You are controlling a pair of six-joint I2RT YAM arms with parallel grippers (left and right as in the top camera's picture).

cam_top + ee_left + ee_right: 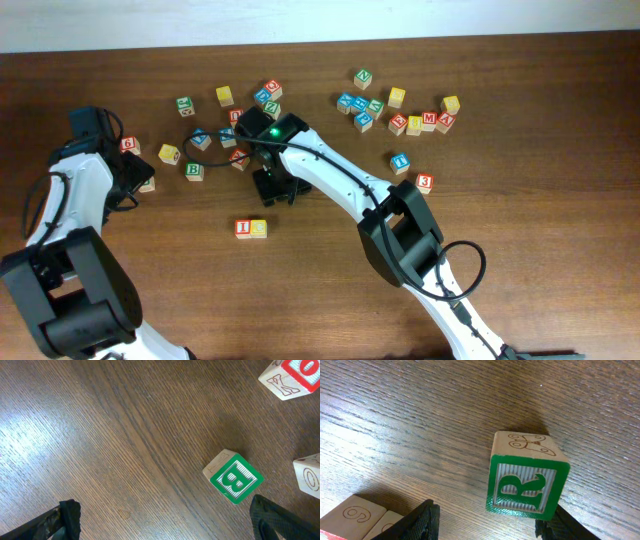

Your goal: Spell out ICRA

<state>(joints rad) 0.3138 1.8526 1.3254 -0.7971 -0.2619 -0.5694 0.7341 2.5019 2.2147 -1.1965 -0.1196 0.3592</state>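
Note:
The I cube point(244, 228) and the yellow C cube point(259, 228) sit side by side on the table, touching. Just behind them my right gripper point(272, 186) hovers and hides the R cube from overhead. In the right wrist view the green R cube point(527, 485) rests on the wood just ahead of the open jaws of my right gripper point(490, 520). It lies against the right finger point(562, 527) and well apart from the left finger point(420, 522). I can pick out an A cube beside the M cube at the back right. My left gripper point(138, 175) point(165, 520) stands wide open over bare wood.
A green B cube point(233, 476) lies just ahead of my left gripper's right finger. Scattered cubes point(262, 97) lie behind the right gripper. Another cluster point(400, 112) is at the back right. Two cube edges point(357, 512) show at the right wrist view's bottom left.

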